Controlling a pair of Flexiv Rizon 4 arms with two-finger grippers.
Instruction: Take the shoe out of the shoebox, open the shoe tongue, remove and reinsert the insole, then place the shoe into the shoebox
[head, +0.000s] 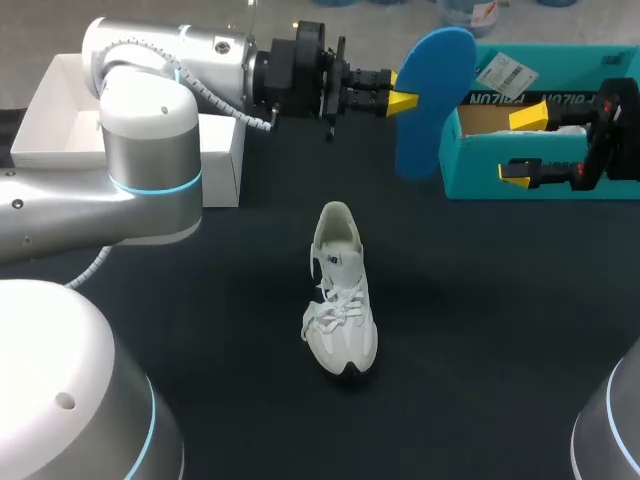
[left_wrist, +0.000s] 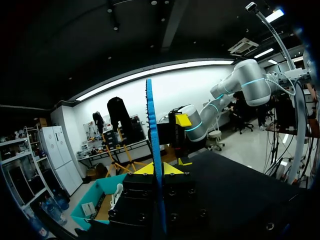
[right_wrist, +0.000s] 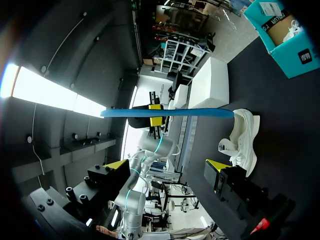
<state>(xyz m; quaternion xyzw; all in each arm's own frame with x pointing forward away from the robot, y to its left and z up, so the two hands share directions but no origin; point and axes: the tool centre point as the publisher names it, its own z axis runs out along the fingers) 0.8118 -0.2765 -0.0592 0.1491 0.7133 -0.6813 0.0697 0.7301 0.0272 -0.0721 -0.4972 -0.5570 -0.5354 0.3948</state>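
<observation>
Sneaker (head: 340, 300), white and low-cut with white laces and a dark sole, stands upright on its sole in the middle of a dark counter (head: 500, 320). Its toe points toward the near edge and its heel opening toward the far side. Well apart from it, above the far part of the counter, the left arm (head: 150, 140) comes in from the left. The left hand (head: 404, 102) is closed on a flat blue foam insole (head: 435, 100), gripping one long edge so the insole hangs upright in the air, rounded end up. In the left wrist view the insole (left_wrist: 154, 140) shows edge-on as a thin blue line pinched between the yellow fingertips (left_wrist: 172, 170).

Just beside the insole, at the far right of the counter, sits an open teal cardboard shoebox (head: 480, 180). The right hand (head: 522, 145) hovers at the shoebox's front wall with its fingers spread wide. One yellow tip is over the box's inside and the other is in front of the wall.

An open white box (head: 60, 120) rests at the far left, partly behind the left arm. In the right wrist view the sneaker (right_wrist: 243, 135) is ahead of the wide right hand (right_wrist: 167, 167), with the insole (right_wrist: 200, 113) above it.
</observation>
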